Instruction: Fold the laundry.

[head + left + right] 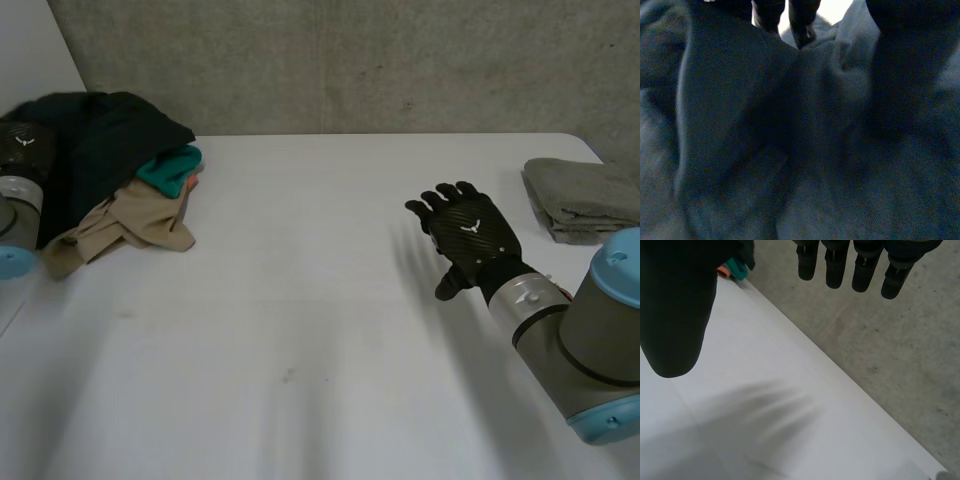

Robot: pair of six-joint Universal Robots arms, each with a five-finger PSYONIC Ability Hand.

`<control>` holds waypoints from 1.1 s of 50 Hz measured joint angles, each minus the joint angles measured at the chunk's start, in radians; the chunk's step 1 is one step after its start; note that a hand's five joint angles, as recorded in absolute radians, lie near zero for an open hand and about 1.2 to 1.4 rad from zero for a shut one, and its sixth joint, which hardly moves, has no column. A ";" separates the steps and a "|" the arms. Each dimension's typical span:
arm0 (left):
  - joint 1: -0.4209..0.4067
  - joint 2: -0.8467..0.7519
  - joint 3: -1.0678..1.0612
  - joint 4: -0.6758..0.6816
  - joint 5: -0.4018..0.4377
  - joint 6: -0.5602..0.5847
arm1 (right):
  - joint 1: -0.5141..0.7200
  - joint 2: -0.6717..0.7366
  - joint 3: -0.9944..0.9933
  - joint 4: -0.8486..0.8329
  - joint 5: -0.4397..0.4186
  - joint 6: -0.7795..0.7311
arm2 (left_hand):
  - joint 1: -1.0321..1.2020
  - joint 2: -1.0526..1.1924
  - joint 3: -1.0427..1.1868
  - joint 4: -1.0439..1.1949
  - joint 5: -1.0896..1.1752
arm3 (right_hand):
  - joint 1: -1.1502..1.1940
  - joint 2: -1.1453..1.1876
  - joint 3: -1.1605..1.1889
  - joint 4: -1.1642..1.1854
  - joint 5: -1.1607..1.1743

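— What colours are showing?
— The big garment (100, 140) is looking plain, near-black. The teal cloth (172, 168) and tan cloth (145, 215) are showing no pattern.
— The folded towel (585, 195)?
— It's looking plain grey, and the table (300, 300) white.

White table (300, 330), one. Far left corner: a loose pile of laundry (120, 185), with a dark garment (105, 140) uppermost and a teal piece (170, 170) and a tan garment (145, 220) beneath, spilling onto the tabletop. Far right edge: one folded grey towel (580, 198).

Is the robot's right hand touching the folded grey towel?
Apart. In the head view, the right hand is open above the white table, and a strip of bare table shows between it and the folded grey towel.
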 measured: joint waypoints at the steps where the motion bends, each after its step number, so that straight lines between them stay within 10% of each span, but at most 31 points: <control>1: -0.001 -0.006 0.010 -0.001 -0.003 -0.001 | -0.003 0.000 0.001 -0.001 0.000 0.000 | 0.000 0.000 0.000 0.000 0.000 | 0.000 0.000 0.000 0.000 0.000; 4: -0.011 -0.003 0.036 0.001 -0.028 -0.013 | -0.019 -0.005 0.007 -0.006 -0.001 0.000 | 0.325 0.352 0.340 0.387 0.331 | 0.000 0.000 0.000 0.000 0.000; 24: -0.321 0.844 -0.564 0.031 0.027 -0.523 | -0.053 -0.056 0.002 -0.023 0.025 0.038 | 0.363 0.387 0.396 0.423 0.375 | 0.000 0.000 0.000 0.000 0.000; 35: -0.570 0.822 -0.838 -0.124 -0.010 -0.635 | -0.095 -0.065 -0.026 0.000 0.076 0.081 | 0.360 0.380 0.393 0.418 0.391 | 0.000 0.000 0.000 0.000 0.000; 40: -0.659 0.737 -0.934 -0.184 -0.022 -0.615 | -0.126 -0.067 -0.059 0.055 0.106 0.122 | -0.491 -0.386 -0.366 -0.358 -0.360 | 0.000 0.000 0.000 0.000 0.000; 55: -0.472 0.874 -0.973 -0.232 0.027 -0.529 | -0.085 -0.151 -0.110 0.348 0.098 0.102 | -0.603 -0.602 -0.578 -0.575 -0.532 | 0.000 0.000 0.000 0.000 0.000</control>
